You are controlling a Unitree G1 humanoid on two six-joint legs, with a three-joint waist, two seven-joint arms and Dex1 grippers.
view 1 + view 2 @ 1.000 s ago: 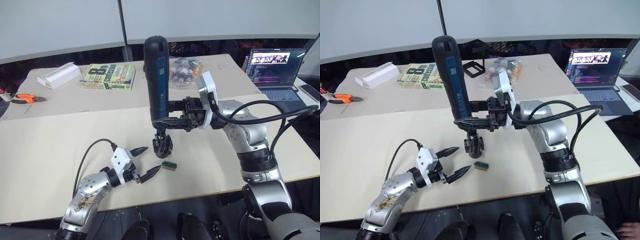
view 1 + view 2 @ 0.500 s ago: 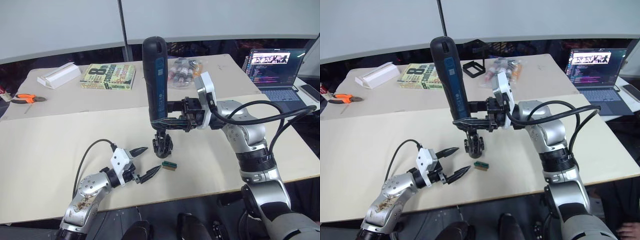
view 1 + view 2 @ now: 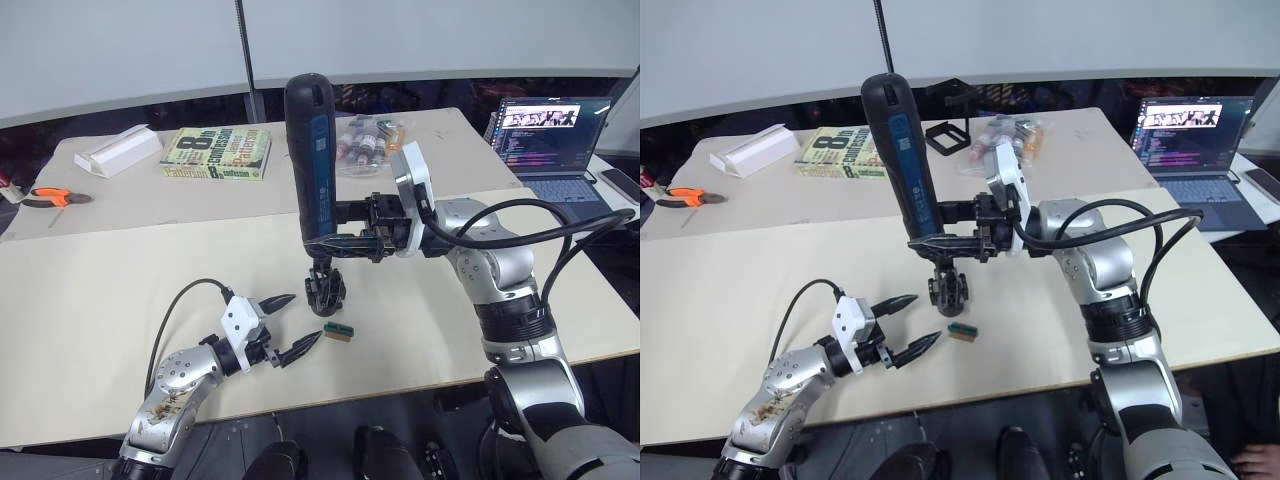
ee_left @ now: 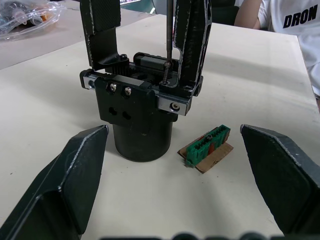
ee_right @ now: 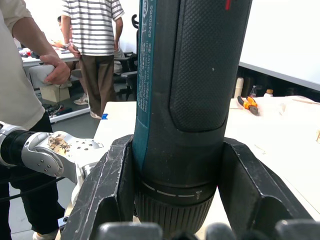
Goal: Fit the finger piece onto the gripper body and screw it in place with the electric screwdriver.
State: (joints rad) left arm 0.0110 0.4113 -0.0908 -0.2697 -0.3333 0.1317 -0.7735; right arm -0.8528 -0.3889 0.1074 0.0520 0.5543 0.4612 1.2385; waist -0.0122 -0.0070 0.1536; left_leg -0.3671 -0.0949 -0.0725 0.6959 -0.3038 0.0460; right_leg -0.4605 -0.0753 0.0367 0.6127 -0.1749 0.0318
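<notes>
The gripper body (image 3: 326,290) stands upright mid-table on its round base (image 4: 142,137). Two black fingers rise from it. The finger piece (image 4: 192,40) sits on it beside a screw (image 4: 165,75). My right gripper (image 3: 322,240) is shut on the electric screwdriver (image 3: 312,160), a thick black cylinder with a blue strip. It is held upright above the body. Its thin bit (image 4: 169,30) comes down onto that screw. My left gripper (image 3: 302,320) is open near the table's front edge, facing the body, with nothing between its fingers (image 4: 65,185).
A small green-and-tan block (image 3: 338,332) lies just right of my left gripper. At the back are a book (image 3: 217,152), a white box (image 3: 118,148), orange pliers (image 3: 55,197), a bag of bottles (image 3: 370,135), a black square frame (image 3: 948,137) and a laptop (image 3: 555,135).
The screwdriver's top has leaned very slightly to the left. The left gripper and the gripper body have stayed put.
</notes>
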